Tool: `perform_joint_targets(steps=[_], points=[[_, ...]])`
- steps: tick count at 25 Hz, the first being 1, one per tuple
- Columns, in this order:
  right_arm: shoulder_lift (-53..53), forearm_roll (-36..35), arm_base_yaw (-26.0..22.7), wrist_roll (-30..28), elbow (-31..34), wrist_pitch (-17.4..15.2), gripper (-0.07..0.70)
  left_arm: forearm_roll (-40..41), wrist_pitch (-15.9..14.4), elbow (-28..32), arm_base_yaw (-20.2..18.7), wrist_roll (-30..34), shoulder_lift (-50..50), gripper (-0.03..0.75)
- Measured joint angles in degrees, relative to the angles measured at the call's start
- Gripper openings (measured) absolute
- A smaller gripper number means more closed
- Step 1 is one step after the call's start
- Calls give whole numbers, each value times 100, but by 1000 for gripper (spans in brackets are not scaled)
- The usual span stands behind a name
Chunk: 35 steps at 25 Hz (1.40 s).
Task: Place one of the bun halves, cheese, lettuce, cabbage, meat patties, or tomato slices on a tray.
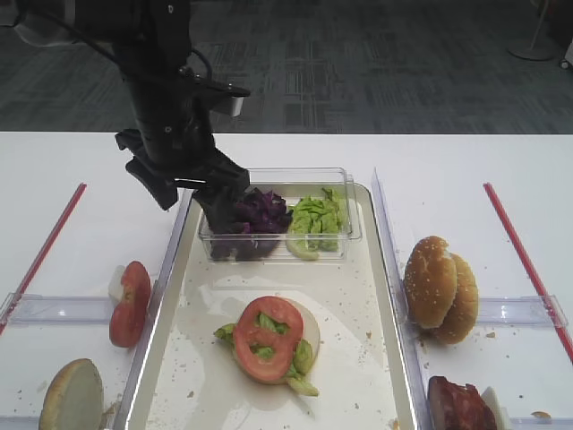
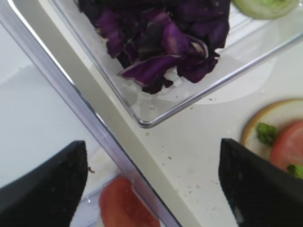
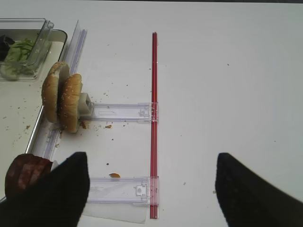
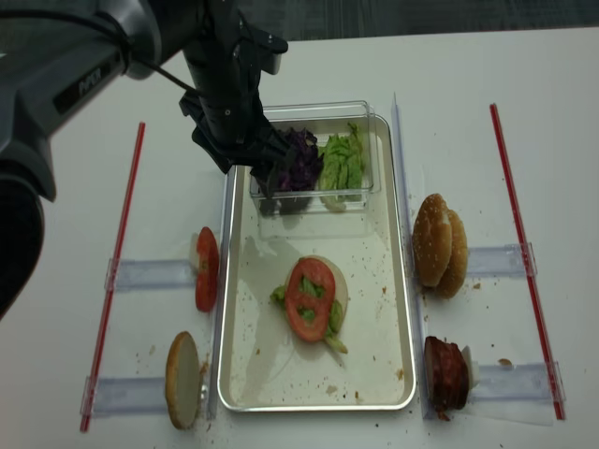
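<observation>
My left gripper [image 1: 192, 190] [image 2: 151, 156] hangs open and empty over the tray's [image 1: 170, 296] far-left rim, just short of the purple cabbage [image 1: 261, 210] [image 2: 163, 40] in the clear box. Light-green lettuce [image 1: 318, 215] fills the box's right half. Mid-tray, a tomato slice [image 1: 267, 339] lies on lettuce and a bun half. Left of the tray stand tomato slices [image 1: 131, 303] and a bun half [image 1: 72, 394]. Two bun halves [image 3: 61, 97] and a meat patty [image 3: 26, 172] stand to its right. My right gripper [image 3: 151, 163] is open over bare table. I cannot make out any cheese.
The clear plastic box [image 1: 354, 202] sits at the tray's far end. Red strips [image 1: 45, 251] [image 3: 154, 118] run along both sides of the table. Clear plastic holders [image 3: 120, 112] lie crosswise by the food. Crumbs speckle the tray floor.
</observation>
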State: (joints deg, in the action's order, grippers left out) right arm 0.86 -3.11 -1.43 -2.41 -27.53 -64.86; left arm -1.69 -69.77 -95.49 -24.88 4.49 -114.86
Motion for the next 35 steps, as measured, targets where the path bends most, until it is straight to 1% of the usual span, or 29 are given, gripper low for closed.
perform_joint_targets(steps=[3, 5, 8, 18, 24, 29, 35], points=[[0, 0, 0, 0, 0, 0, 571, 254, 0, 0, 0, 0, 0, 525], [0, 0, 0, 0, 0, 0, 571, 408, 0, 0, 69, 0, 0, 525], [0, 0, 0, 0, 0, 0, 571, 513, 0, 0, 301, 0, 0, 525], [0, 0, 0, 0, 0, 0, 571, 571, 0, 0, 1374, -12, 0, 525], [0, 0, 0, 0, 0, 0, 571, 581, 0, 0, 1937, -121, 0, 525], [0, 0, 0, 0, 0, 0, 571, 581, -4, 0, 2188, -134, 0, 525], [0, 0, 0, -22, 0, 0, 571, 570, -4, 0, 2227, -134, 0, 525]])
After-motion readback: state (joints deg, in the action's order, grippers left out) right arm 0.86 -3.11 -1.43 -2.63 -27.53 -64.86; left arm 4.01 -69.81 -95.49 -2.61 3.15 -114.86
